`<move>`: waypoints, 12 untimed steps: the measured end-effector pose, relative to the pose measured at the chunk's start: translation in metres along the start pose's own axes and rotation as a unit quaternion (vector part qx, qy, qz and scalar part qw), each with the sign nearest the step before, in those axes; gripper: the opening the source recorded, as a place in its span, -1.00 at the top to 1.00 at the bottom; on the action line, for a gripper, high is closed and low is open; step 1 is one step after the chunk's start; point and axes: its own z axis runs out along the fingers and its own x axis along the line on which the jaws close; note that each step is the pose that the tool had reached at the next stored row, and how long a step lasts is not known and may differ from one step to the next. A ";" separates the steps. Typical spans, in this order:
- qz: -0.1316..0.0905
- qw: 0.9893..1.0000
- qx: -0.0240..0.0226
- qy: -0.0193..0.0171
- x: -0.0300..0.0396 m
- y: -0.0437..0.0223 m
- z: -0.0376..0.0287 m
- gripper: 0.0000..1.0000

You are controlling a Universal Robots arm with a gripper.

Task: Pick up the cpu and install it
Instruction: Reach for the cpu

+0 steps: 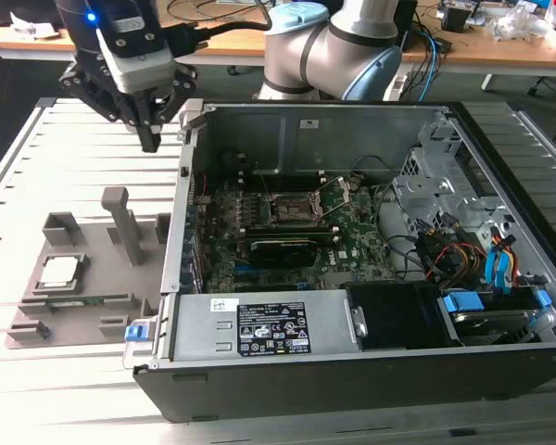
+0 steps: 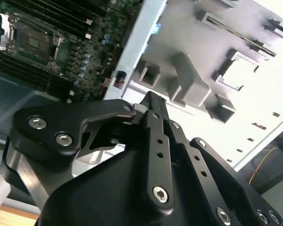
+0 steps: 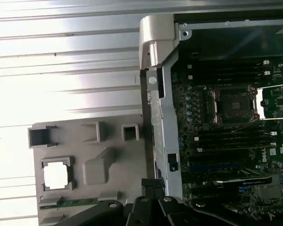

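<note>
Gripper (image 1: 149,141) empty, fingers pressed together, hovering over the slatted metal table (image 1: 37,167) beside the open case (image 1: 371,380).
The cpu (image 1: 57,271), a shiny square, lies in a grey plastic tray (image 1: 37,324); in both wrist views glare washes its top white, so I see no detail.

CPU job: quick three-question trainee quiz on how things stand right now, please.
1. True or false: the cpu lies in the grey tray, outside the computer case.
2. The gripper is: A) clamped on the cpu; B) in the air beside the case, holding nothing; C) down inside the case.
3. Fill in: the motherboard socket holds ___.
Key: 1 true; 2 B; 3 nothing.
</note>
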 end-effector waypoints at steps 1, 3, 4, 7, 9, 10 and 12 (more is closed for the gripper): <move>0.000 1.000 0.000 0.000 0.0042 -0.0003 -0.0002 0.79; 0.000 1.000 0.000 0.000 0.0150 -0.0011 -0.0004 0.79; 0.000 1.000 0.000 0.000 0.0192 -0.0014 -0.0006 0.79; 0.000 1.000 0.000 0.000 0.0276 -0.0021 -0.0008 0.79; 0.000 1.000 0.000 0.000 0.0340 -0.0026 -0.0010 0.79; 0.000 1.000 0.000 0.000 0.0386 -0.0029 -0.0011 0.79; 0.000 1.000 0.000 0.000 0.0495 -0.0037 -0.0014 0.79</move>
